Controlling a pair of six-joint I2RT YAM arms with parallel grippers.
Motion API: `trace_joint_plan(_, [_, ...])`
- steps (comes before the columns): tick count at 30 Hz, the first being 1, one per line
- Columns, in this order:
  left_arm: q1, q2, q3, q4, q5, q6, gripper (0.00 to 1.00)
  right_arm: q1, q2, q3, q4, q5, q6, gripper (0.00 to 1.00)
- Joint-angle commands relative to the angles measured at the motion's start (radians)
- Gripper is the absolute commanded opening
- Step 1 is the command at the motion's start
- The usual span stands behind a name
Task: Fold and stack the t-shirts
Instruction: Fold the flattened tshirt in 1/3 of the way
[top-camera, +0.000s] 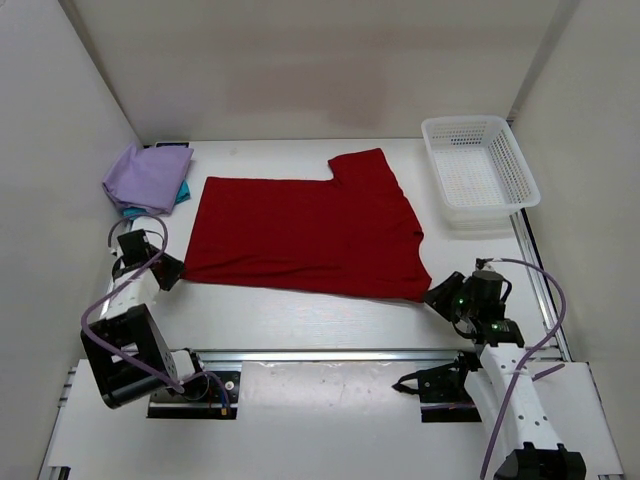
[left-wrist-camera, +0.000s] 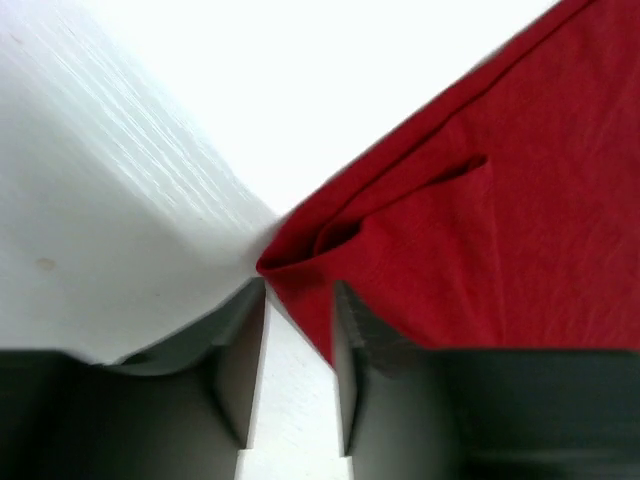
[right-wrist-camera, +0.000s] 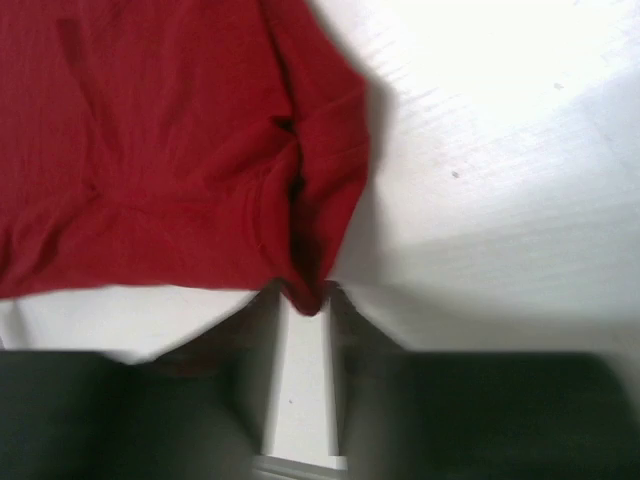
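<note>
A deep red t-shirt (top-camera: 300, 235) lies spread flat across the middle of the table, one sleeve pointing to the back. My left gripper (top-camera: 172, 272) sits at its near left corner; in the left wrist view the jaws (left-wrist-camera: 298, 290) stand apart, with the red corner (left-wrist-camera: 300, 275) lying loose between the tips. At the near right corner is my right gripper (top-camera: 437, 295), whose jaws (right-wrist-camera: 305, 295) are slightly parted, the bunched red tip (right-wrist-camera: 308, 290) resting between them. A folded lavender t-shirt (top-camera: 148, 178) lies on a teal one (top-camera: 183, 193) at the back left.
A white mesh basket (top-camera: 465, 121) stands at the back right, beside the red sleeve. White walls close in the table on three sides. An aluminium rail (top-camera: 320, 353) runs along the near edge between the arm bases.
</note>
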Motion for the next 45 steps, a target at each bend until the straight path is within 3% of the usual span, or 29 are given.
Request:
trace_joint_plan(1, [-0.01, -0.07, 0.055, -0.033, -0.077, -0.013, 0.46, -0.005, -0.006, 0.07, -0.038, 0.057, 0.001, 0.3])
trace_joint_plan(5, [-0.117, -0.139, 0.099, 0.001, -0.147, 0.024, 0.52, 0.044, 0.017, 0.179, -0.055, 0.124, -0.067, 0.42])
trace_joint_plan(8, [-0.241, -0.23, 0.072, 0.068, -0.2, 0.076, 0.53, 0.124, 0.076, 0.282, -0.014, 0.17, -0.121, 0.4])
trace_joint_plan(9, [-0.3, -0.251, 0.041, 0.104, -0.168, 0.07, 0.49, 0.175, 0.135, 0.29, 0.024, 0.17, -0.118, 0.31])
trace_joint_plan(11, [-0.43, -0.247, -0.025, 0.185, -0.065, -0.011, 0.46, 0.28, 0.237, 0.267, 0.14, 0.158, -0.081, 0.04])
trace_joint_plan(14, [-0.695, -0.177, -0.082, 0.293, -0.138, -0.081, 0.39, 0.493, 0.482, 0.311, 0.296, 0.204, -0.079, 0.01])
trace_joint_plan(16, [-0.78, -0.073, -0.067, 0.331, -0.141, -0.097, 0.31, 0.568, 0.639, 0.389, 0.31, 0.23, -0.136, 0.0])
trace_joint_plan(19, [-0.776, 0.003, -0.083, 0.395, -0.055, -0.116, 0.24, 0.621, 0.84, 0.46, 0.316, 0.267, -0.182, 0.0])
trace_joint_plan(22, [-0.771, 0.009, -0.137, 0.415, -0.068, -0.107, 0.23, 0.624, 0.887, 0.443, 0.336, 0.264, -0.168, 0.0])
trace_joint_plan(26, [-0.69, 0.093, -0.224, 0.475, 0.035, -0.133, 0.23, 0.604, 0.876, 0.318, 0.357, 0.261, -0.129, 0.0])
trace_joint_plan(28, [-0.632, 0.126, -0.281, 0.529, 0.162, -0.176, 0.21, 0.595, 0.839, 0.25, 0.354, 0.238, -0.109, 0.0])
trace_joint_plan(31, [-0.639, 0.095, -0.326, 0.486, 0.19, -0.176, 0.21, 0.616, 0.743, 0.127, 0.335, 0.212, -0.053, 0.0])
trace_joint_plan(34, [-0.664, -0.059, -0.399, 0.404, 0.17, -0.187, 0.23, 0.625, 0.596, 0.051, 0.27, 0.196, -0.013, 0.0])
trace_joint_plan(37, [-0.659, -0.224, -0.442, 0.308, 0.167, -0.187, 0.26, 0.557, 0.471, 0.063, 0.219, 0.146, -0.024, 0.0])
trace_joint_plan(38, [-0.638, -0.265, -0.436, 0.304, 0.173, -0.187, 0.28, 0.523, 0.441, 0.075, 0.207, 0.117, -0.027, 0.01])
trace_joint_plan(42, [-0.644, -0.246, -0.238, 0.262, 0.181, -0.161, 0.38, 0.426, 0.443, 0.252, 0.187, 0.043, -0.107, 0.27])
trace_joint_plan(44, [-0.655, -0.195, -0.137, 0.325, 0.129, -0.154, 0.44, 0.412, 0.492, 0.371, 0.209, 0.031, -0.133, 0.3])
trace_joint_plan(45, [-0.652, -0.139, -0.057, 0.346, 0.115, -0.147, 0.46, 0.408, 0.537, 0.401, 0.228, 0.034, -0.156, 0.25])
